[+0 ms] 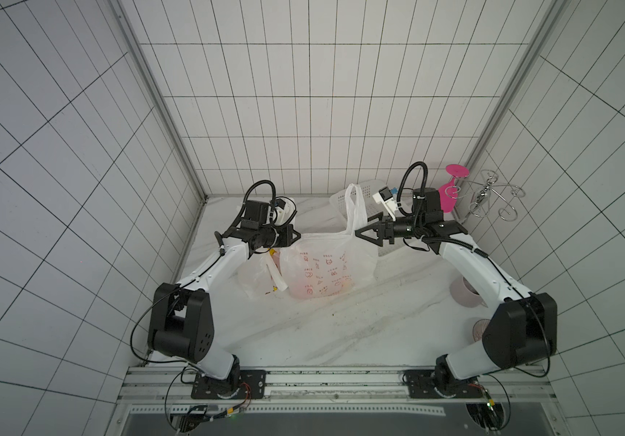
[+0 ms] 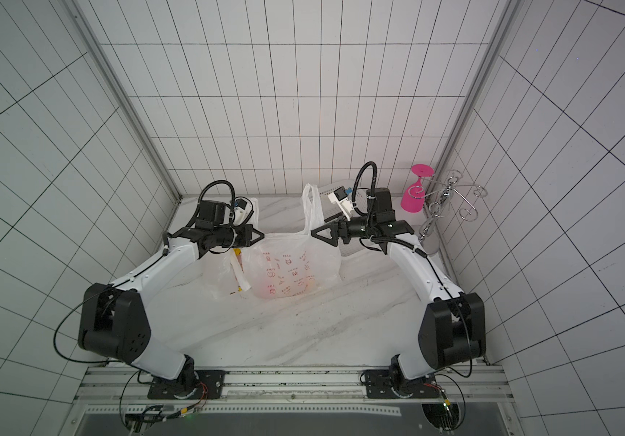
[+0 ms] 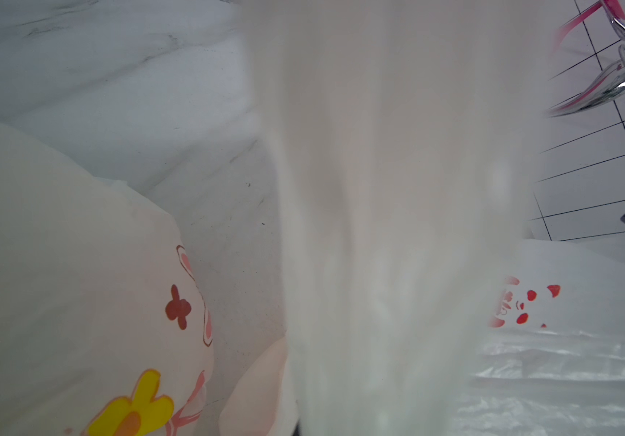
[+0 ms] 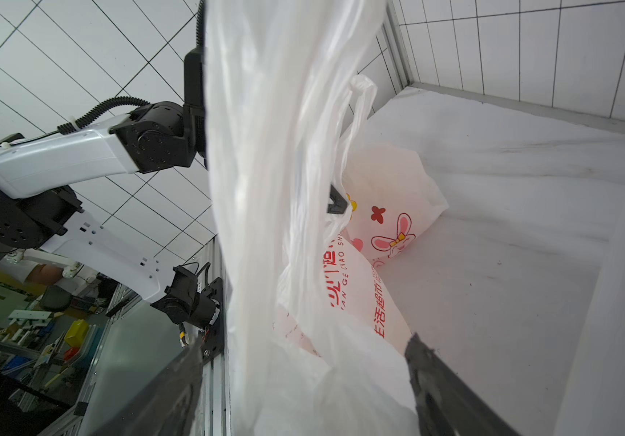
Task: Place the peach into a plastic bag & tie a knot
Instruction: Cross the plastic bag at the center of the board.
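Note:
A translucent white plastic bag (image 1: 326, 264) with small red prints stands mid-table in both top views. The peach is hidden behind the film; only a faint orange-pink tint shows low in the bag. My left gripper (image 1: 297, 234) is shut on the bag's left top edge, and its plastic (image 3: 398, 188) veils most of the left wrist view. The bag's right handle (image 1: 352, 204) rises upright. My right gripper (image 1: 358, 233) is open at that handle's base. In the right wrist view its fingers (image 4: 428, 370) stand wide apart with the bunched handle (image 4: 273, 151) between them.
A second bag (image 1: 256, 277) with bunny and flower prints lies against the main bag's left side. A white basket (image 1: 367, 196) sits at the back wall. A pink glass (image 1: 450, 188) and a wire rack (image 1: 492, 200) fill the back right corner. Two cups (image 1: 464, 292) stand under the right arm.

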Action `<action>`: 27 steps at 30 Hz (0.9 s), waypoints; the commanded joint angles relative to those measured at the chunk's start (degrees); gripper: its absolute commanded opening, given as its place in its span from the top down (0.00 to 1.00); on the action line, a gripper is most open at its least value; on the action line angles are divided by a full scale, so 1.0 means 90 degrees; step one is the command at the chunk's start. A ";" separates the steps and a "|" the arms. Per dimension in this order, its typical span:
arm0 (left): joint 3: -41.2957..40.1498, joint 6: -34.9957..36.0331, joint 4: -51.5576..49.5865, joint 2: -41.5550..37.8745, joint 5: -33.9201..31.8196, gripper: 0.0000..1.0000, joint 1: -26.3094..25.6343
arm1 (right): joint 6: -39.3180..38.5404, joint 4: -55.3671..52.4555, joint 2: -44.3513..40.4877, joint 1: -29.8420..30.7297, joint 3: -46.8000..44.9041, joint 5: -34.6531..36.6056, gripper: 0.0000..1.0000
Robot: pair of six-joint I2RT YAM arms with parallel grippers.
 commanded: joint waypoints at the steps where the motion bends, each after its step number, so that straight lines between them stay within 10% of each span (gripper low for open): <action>1: 0.0017 -0.0058 0.0186 -0.0071 0.0024 1.00 -0.0006 | -0.0223 0.0036 0.0184 0.0026 -0.0087 -0.0420 0.27; 9: -0.0022 -0.0290 0.0383 -0.0143 0.0212 1.00 0.0027 | 0.1038 0.1332 -0.0083 0.0064 -0.0575 0.0347 1.00; 14: 0.0052 -0.0352 0.0074 -0.0404 0.0227 1.00 -0.0310 | 0.1677 0.1348 -0.1047 0.0092 -0.0975 0.1289 1.00; 27: 0.0935 0.0958 -0.2373 -0.0337 0.0654 1.00 -0.1918 | -0.1365 -0.3781 -0.1893 0.1796 0.0102 0.5045 1.00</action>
